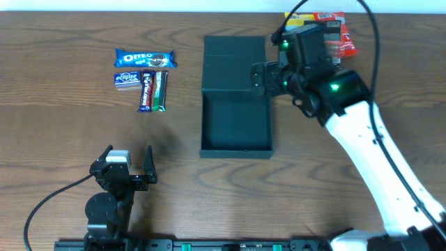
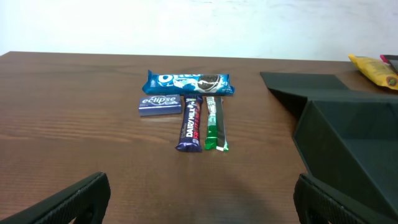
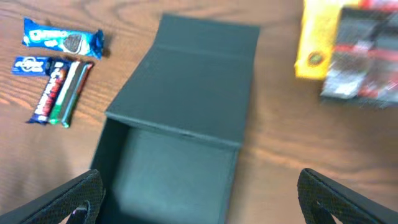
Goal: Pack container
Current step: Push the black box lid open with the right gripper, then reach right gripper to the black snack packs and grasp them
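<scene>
The container (image 1: 235, 139) is a dark green-black box lying open at the table's middle, its flap lid (image 1: 235, 61) folded back flat. It looks empty inside. It also shows in the right wrist view (image 3: 186, 87) and at the right of the left wrist view (image 2: 354, 143). My right gripper (image 1: 263, 77) is open and empty, hovering over the box's right side near the hinge; in its own view (image 3: 199, 199) the fingers span the box's right wall. My left gripper (image 1: 129, 162) is open and empty above bare table at the front left (image 2: 199, 202).
Left of the box lie an Oreo packet (image 1: 145, 58), a blue eclipse pack (image 1: 126, 78), a Dairy Milk bar (image 1: 147, 90) and a green bar (image 1: 160, 90). Yellow and red packets (image 1: 327, 31) lie at the back right, partly under the right arm.
</scene>
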Available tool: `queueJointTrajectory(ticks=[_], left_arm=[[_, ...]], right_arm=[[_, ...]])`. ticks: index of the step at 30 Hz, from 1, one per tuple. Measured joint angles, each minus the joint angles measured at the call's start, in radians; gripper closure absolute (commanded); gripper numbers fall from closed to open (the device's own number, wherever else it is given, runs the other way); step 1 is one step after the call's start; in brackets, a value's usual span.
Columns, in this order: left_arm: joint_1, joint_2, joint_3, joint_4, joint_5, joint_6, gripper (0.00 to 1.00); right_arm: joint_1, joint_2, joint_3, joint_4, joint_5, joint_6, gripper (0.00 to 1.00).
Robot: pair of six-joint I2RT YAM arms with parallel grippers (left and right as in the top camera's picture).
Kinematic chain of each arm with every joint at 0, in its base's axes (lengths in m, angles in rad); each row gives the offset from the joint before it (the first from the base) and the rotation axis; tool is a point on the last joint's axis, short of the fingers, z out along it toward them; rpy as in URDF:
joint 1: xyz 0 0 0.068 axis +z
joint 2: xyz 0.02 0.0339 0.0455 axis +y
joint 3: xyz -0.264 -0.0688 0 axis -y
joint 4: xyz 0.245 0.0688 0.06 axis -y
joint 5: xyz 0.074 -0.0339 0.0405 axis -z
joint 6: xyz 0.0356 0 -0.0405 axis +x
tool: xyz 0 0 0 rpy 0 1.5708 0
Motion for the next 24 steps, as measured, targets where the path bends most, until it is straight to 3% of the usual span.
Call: queueJointTrajectory(ticks=[5, 12, 17, 24], left_arm=[[0.0, 0.0, 0.0, 0.0, 0.0, 0.0, 0.04], [0.0, 0.0, 0.0, 0.0, 0.0, 0.0, 0.05], [0.0, 0.0, 0.0, -0.001, 0.0, 0.0, 0.05], [0.0, 0.0, 0.0, 0.0, 0.0, 0.0, 0.05]], right_arm=[[-0.039, 0.009, 0.0, -0.01, 0.043, -0.048, 0.01], [-0.246, 0.165, 0.036, 0.047, 0.074, -0.092, 0.01], [-0.309, 0.401, 0.229, 0.047, 0.11, -0.142, 0.01], [-0.375, 0.785, 0.644, 0.061, 0.14, -0.184, 0.01]])
